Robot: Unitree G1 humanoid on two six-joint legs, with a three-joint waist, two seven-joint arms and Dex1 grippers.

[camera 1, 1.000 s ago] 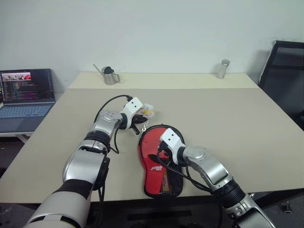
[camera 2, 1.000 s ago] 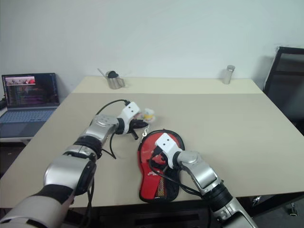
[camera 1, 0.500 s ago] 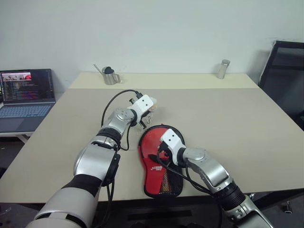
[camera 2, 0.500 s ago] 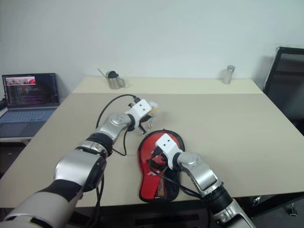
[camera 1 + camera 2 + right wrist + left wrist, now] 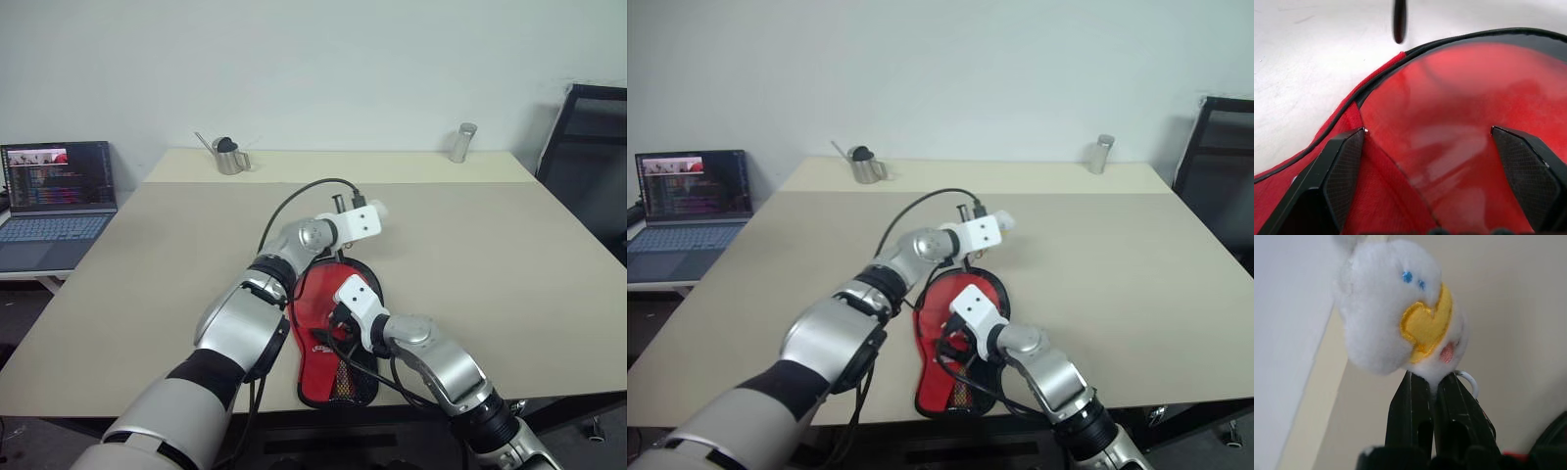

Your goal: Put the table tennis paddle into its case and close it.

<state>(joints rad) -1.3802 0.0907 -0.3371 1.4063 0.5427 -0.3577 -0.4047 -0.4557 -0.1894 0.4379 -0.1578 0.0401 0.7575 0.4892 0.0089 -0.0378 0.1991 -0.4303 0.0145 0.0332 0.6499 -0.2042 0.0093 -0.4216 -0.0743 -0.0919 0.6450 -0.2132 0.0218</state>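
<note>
- Left gripper (image 5: pixel 1432 382) pinched shut on a white plush charm (image 5: pixel 1400 308) with a yellow beak and a small metal ring, raised above the round end of the case (image 5: pixel 328 338).
- Right gripper (image 5: pixel 1435 161) spread wide over the glossy red paddle (image 5: pixel 1449 122) face.
- Paddle lying inside the open case on the table (image 5: pixel 490 255), near its front edge.

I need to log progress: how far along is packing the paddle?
Done: the paddle seems to lie inside the case, its red face showing through the case's clear window. In hand: the left gripper is shut on a white plush charm, probably the zip pull's, near the case's round end; the right gripper is open over the paddle. Left: zipping the case shut.
</note>
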